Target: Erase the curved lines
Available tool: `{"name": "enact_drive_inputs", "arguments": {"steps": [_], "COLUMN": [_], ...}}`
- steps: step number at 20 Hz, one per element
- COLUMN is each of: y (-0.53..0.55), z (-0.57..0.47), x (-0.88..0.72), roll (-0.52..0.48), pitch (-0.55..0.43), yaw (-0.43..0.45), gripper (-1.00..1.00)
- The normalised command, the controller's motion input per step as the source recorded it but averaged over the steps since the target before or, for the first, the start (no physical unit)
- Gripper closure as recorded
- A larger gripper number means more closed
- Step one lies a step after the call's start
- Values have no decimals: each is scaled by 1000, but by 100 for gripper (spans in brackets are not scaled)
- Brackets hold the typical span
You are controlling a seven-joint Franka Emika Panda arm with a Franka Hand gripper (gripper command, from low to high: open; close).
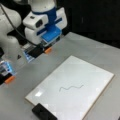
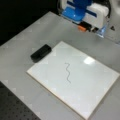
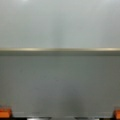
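**Squiggle untouched, gripper parked off the board**

While the arm sits back by its base, you've got 1 gripper (image 1: 50,42) high over the bare grey table (image 1: 82,47), off the far side of the whiteboard (image 1: 75,82). In a front view it's at top right (image 2: 86,27), just beyond the board's far corner. Fingers: 2 orange tips. In the wrist view 1 sits in each bottom corner, left (image 3: 5,112) and right (image 3: 117,113), so they're spread wide apart w/ nothing between them but table.

Count for you:
- 1 whiteboard, flat on the table, thin wood-coloured edge showing. Wrist view sees that edge as a straight tan band (image 3: 60,49) across mid-frame, board surface above it, grey table below.
- 1 set of curve lines (image 1: 71,87), a single thin dark wavy stroke, roughly mid-board, fully intact in both front views (image 2: 68,72). No smears around it.
- 1 black block eraser (image 1: 42,112), lying on the table, touching or just beside the board's corner at a front view's bottom left. In a front view it's at upper left of the board (image 2: 40,52), right against the edge.

Gripper is well apart from both eraser and squiggle; the board lies between them. Eraser not held. Blue lit bits near the arm base (image 1: 6,67), can't tell what they are.
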Motion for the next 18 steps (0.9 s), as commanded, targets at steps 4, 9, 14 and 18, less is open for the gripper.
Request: {"name": "enact_drive_inputs", "arguments": {"steps": [4, 9, 14, 18], "y": [-6, -93, -227, -371], "z": [0, 13, 41, 87], "x": [4, 10, 21, 51], "roll": [-89, -118, -148, -144], "pitch": [-31, -39, -31, -29], "yaw": [-17, -36, -14, 66], "gripper": [-100, -100, -100, -100]}}
